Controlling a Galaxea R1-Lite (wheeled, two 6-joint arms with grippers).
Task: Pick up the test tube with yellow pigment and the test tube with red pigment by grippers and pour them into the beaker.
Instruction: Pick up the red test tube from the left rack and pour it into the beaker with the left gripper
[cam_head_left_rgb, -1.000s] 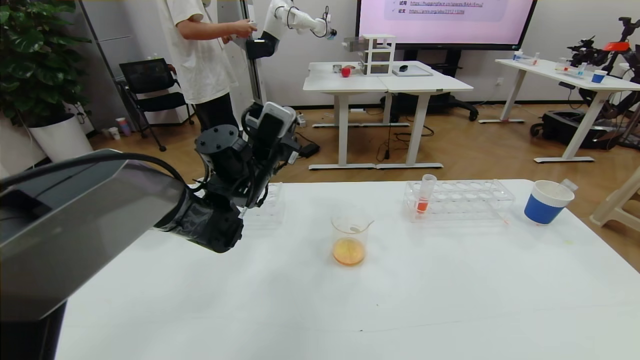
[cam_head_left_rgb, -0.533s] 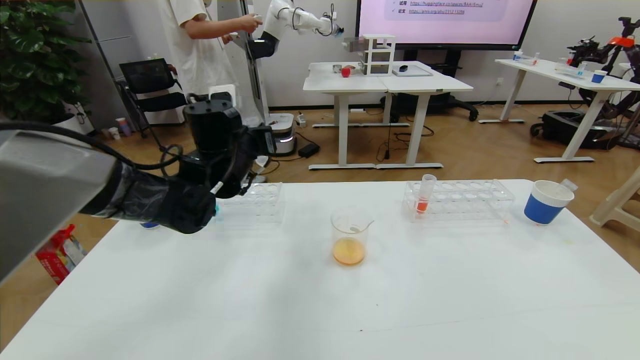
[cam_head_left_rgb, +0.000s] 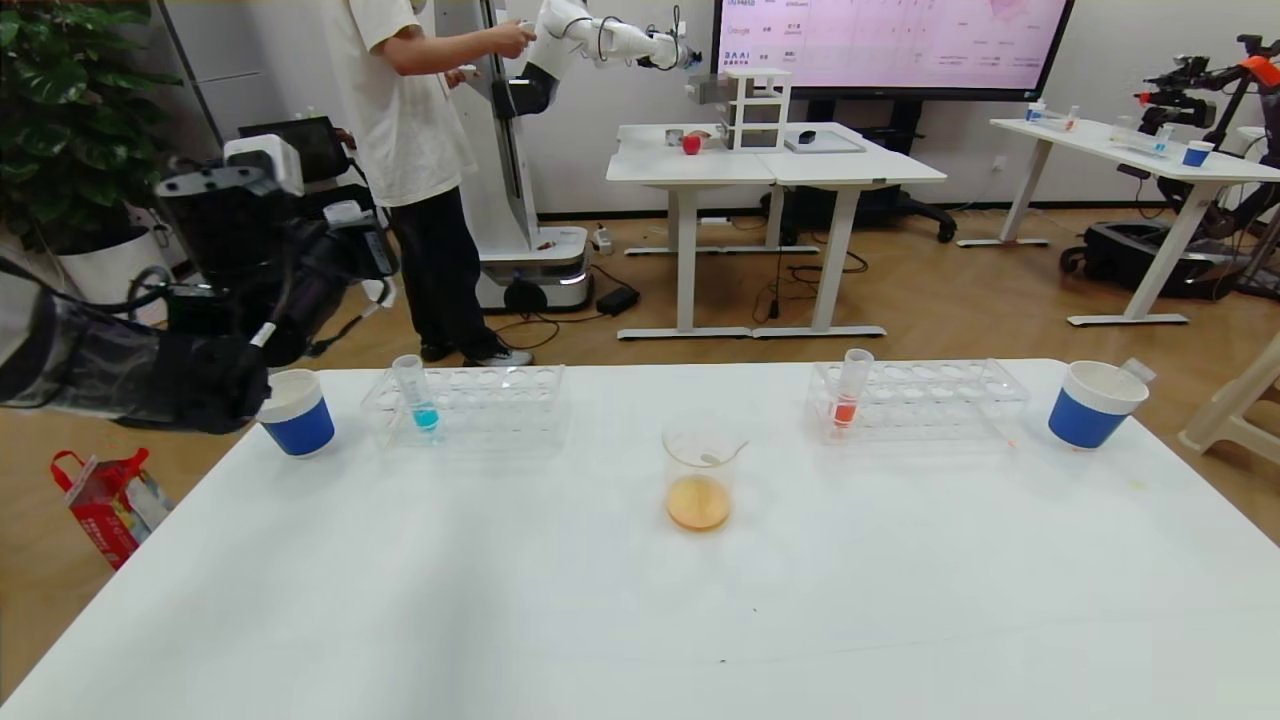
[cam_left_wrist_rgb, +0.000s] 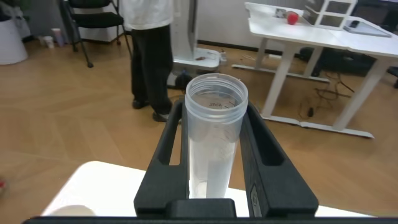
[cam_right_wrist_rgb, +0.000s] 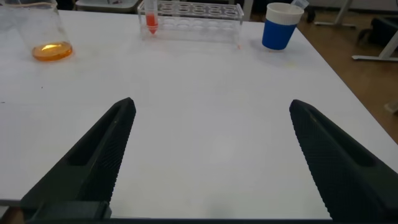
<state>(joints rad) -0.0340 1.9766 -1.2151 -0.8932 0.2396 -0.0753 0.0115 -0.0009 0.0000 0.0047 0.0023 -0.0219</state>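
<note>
My left gripper (cam_head_left_rgb: 345, 255) is raised past the table's far left corner, above and behind a blue-and-white cup (cam_head_left_rgb: 295, 412). In the left wrist view it (cam_left_wrist_rgb: 214, 109) is shut on a clear test tube (cam_left_wrist_rgb: 214, 143), mouth pointing up; no yellow liquid shows in it. The beaker (cam_head_left_rgb: 700, 478) stands mid-table with orange liquid at its bottom, and shows in the right wrist view (cam_right_wrist_rgb: 46, 37). My right gripper (cam_right_wrist_rgb: 211, 104) is open and empty, low over the table's near right part, out of the head view. A tube with orange-red liquid shows in the right rack.
A left rack (cam_head_left_rgb: 500, 405) holds a blue-liquid tube (cam_head_left_rgb: 418, 392). A right rack (cam_head_left_rgb: 940, 400) holds an orange-red tube (cam_head_left_rgb: 848, 388). A second blue cup (cam_head_left_rgb: 1092, 402) at far right has a tube end sticking out. A person and another robot stand behind.
My left arm has swung left and back from beside the left rack to above the left cup, carrying the clear tube. The blue-liquid tube and left cup are uncovered.
</note>
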